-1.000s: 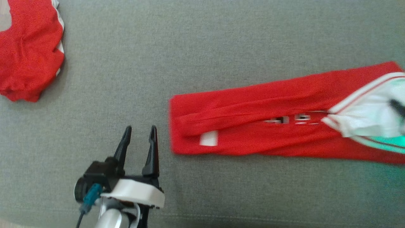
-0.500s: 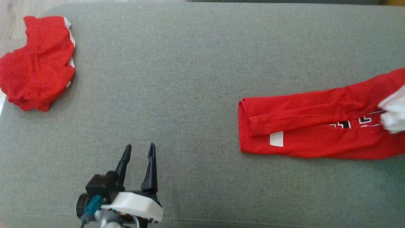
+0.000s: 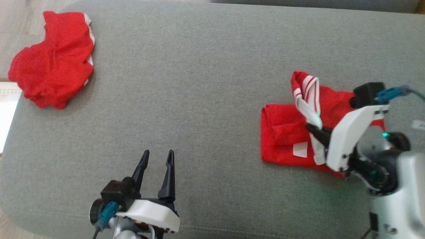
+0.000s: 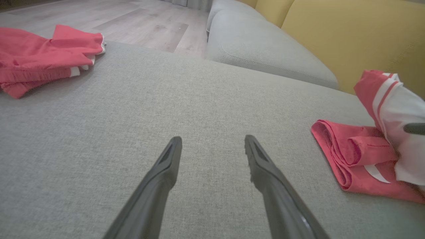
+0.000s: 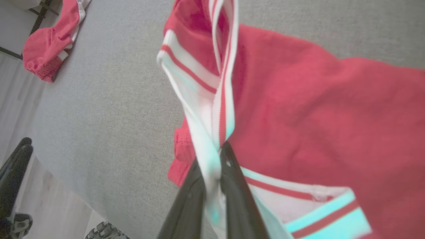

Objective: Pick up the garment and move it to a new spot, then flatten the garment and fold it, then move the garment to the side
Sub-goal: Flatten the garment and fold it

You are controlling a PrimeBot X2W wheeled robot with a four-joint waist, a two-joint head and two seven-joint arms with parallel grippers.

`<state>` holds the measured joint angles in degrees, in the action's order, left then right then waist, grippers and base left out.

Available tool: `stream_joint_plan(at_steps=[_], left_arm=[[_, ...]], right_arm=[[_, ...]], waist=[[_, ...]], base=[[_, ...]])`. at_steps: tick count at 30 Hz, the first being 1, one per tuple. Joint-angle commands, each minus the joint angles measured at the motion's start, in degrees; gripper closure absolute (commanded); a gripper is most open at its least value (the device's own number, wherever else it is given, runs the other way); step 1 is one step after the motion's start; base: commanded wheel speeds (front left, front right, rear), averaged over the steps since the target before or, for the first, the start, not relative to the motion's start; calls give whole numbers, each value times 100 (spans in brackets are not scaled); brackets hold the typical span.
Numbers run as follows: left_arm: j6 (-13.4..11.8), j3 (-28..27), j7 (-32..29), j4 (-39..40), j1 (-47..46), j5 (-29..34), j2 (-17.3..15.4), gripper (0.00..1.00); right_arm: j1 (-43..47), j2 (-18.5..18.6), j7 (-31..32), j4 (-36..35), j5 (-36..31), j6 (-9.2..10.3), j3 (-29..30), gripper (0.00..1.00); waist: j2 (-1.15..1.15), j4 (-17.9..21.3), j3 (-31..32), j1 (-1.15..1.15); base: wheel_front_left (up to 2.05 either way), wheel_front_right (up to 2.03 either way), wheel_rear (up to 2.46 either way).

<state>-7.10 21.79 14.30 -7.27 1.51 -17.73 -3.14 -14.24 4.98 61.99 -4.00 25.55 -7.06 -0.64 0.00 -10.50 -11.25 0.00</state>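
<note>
The red garment lies partly folded on the right side of the grey couch cushion, its white striped edge lifted above the pile. The right gripper is clamped tight on that edge. The left gripper hovers over bare cushion near the front, fingers spread apart. Another red garment sits bunched at the far left corner.

A grey fabric cushion is seen, on which a red garment is laid folded at the right and a crumpled red bundle at its far left corner.
</note>
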Motion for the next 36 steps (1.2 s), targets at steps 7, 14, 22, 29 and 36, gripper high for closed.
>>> stream_joint_plan(at_steps=[7,14,22,29,36], left_arm=[[-81,-98,70,70,-174,-78,25,0],[-105,-107,70,24,-97,-75,25,0],[-90,-231,70,72,-21,38,26,0],[-51,-445,70,163,70,226,26,0],[11,-782,70,323,248,470,26,0]], right_arm=[[-306,-181,-788,539,-202,-43,-292,100],[-450,-208,-1682,921,268,-43,-322,0],[-338,-209,-3027,306,-22,-43,-160,0],[301,-51,-4011,-198,-1058,-43,126,0],[1108,411,-5619,-80,-1801,-43,517,0]], waist=[[0,-142,29,0],[0,-55,131,0],[0,253,303,0],[0,538,478,0],[0,768,710,0]], base=[[0,0,0],[0,0,0],[0,0,0],[0,0,0],[0,0,0]])
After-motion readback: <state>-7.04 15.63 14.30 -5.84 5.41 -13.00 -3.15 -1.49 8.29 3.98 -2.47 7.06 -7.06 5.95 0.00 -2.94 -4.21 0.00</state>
